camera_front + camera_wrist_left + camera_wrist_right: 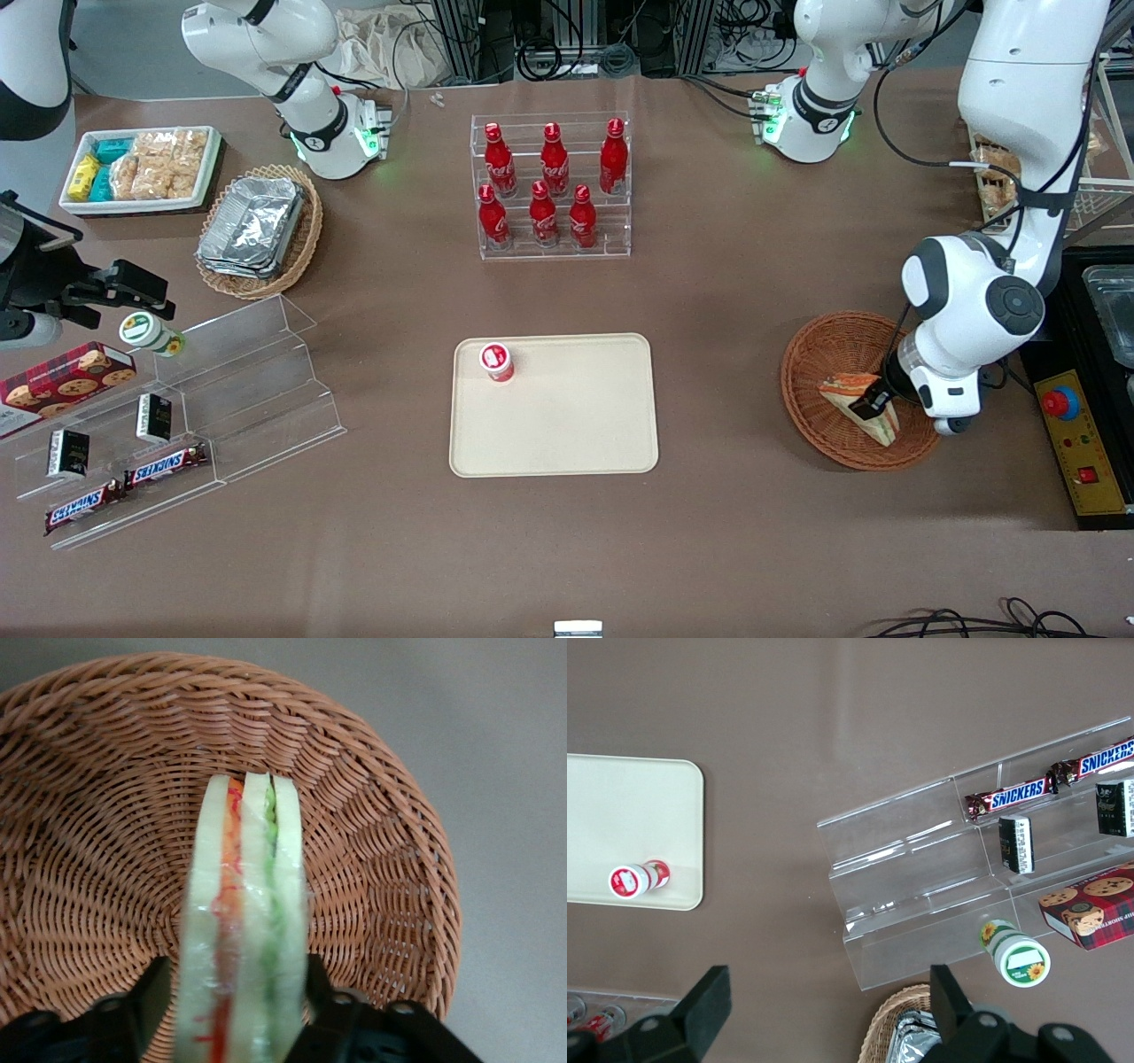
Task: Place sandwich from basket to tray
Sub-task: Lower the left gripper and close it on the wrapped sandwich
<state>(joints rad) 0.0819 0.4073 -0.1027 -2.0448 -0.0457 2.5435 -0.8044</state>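
Note:
The sandwich [852, 400] is a wrapped wedge with white bread, orange-red and green layers. It stands on edge in the reddish-brown woven basket [819, 354] at the working arm's end of the table. My gripper [873, 405] is down inside the basket, its jaws closing on the two bread faces. The wrist view shows the sandwich [244, 930] between both dark fingers [330, 1001], with the basket [97, 815] weave all round it. The beige tray [576, 416] lies flat mid-table, apart from the basket.
A small red-and-white capped cup [497, 361] stands on one corner of the tray. A clear rack of red bottles [551, 186] is farther from the camera than the tray. A black box with a red button [1074, 439] sits beside the basket. Clear snack steps [204, 408] lie toward the parked arm's end.

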